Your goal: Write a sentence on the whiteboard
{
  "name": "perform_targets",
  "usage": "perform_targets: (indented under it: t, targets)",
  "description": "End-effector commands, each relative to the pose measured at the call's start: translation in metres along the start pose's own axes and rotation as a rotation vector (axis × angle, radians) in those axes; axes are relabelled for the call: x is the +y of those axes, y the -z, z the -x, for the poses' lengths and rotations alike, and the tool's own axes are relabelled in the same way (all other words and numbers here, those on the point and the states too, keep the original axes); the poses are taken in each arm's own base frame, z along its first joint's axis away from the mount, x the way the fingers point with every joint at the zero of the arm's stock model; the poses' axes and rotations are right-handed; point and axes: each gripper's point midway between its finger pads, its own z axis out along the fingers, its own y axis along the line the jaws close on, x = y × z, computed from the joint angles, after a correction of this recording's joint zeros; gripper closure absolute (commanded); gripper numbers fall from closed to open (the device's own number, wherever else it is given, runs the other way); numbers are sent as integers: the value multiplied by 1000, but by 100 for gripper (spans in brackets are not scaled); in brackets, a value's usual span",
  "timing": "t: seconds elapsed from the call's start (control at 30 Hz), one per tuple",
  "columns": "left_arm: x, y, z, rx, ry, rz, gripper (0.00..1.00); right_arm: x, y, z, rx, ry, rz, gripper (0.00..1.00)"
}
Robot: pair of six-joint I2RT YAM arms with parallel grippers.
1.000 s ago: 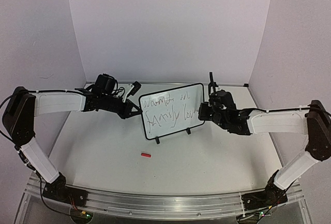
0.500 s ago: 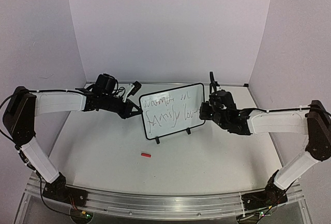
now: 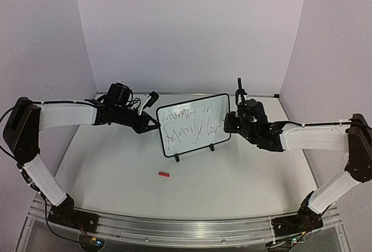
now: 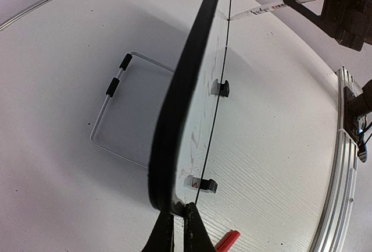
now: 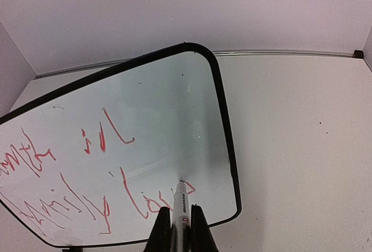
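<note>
The whiteboard (image 3: 200,138) stands tilted on two black clip feet at mid-table. It bears the sentence (image 3: 189,123) in two scrawled lines, red in the right wrist view (image 5: 87,170). My left gripper (image 3: 156,125) is shut on the board's left edge; the left wrist view shows the board edgewise (image 4: 186,100) between the jaws of my left gripper (image 4: 174,223). My right gripper (image 3: 228,125) is shut on a white marker (image 5: 181,205). The marker's tip touches the board at the end of the lower line, near the board's lower right corner. The marker also shows in the left wrist view (image 4: 261,10).
A small red marker cap (image 3: 164,174) lies on the white table in front of the board, also in the left wrist view (image 4: 228,240). A wire stand (image 4: 110,118) lies behind the board. Purple walls close in the back and sides.
My right gripper with the marker has shifted slightly right along the lower line, and the last letter has grown. The left arm and the board have held still.
</note>
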Motion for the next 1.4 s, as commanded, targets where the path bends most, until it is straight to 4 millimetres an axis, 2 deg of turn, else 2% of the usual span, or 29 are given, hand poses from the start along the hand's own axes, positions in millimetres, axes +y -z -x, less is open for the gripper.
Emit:
perform_targets:
  t: [0.0, 0.33, 0.8, 1.13, 1.37]
  targets:
    - [15, -4, -13, 58, -16, 64, 100, 12, 1, 19, -37, -26, 49, 100]
    - [15, -5, -13, 58, -16, 66, 100, 2, 0, -7, 25, -40, 23, 100]
    - [15, -5, -12, 58, -17, 66, 100, -8, 0, -27, 65, -55, -2, 100]
    - [15, -4, -11, 56, -17, 67, 100, -9, -6, -32, 82, -39, -27, 100]
    - [14, -3, -10, 54, -18, 68, 100, -13, -6, -29, 71, -27, -50, 100]
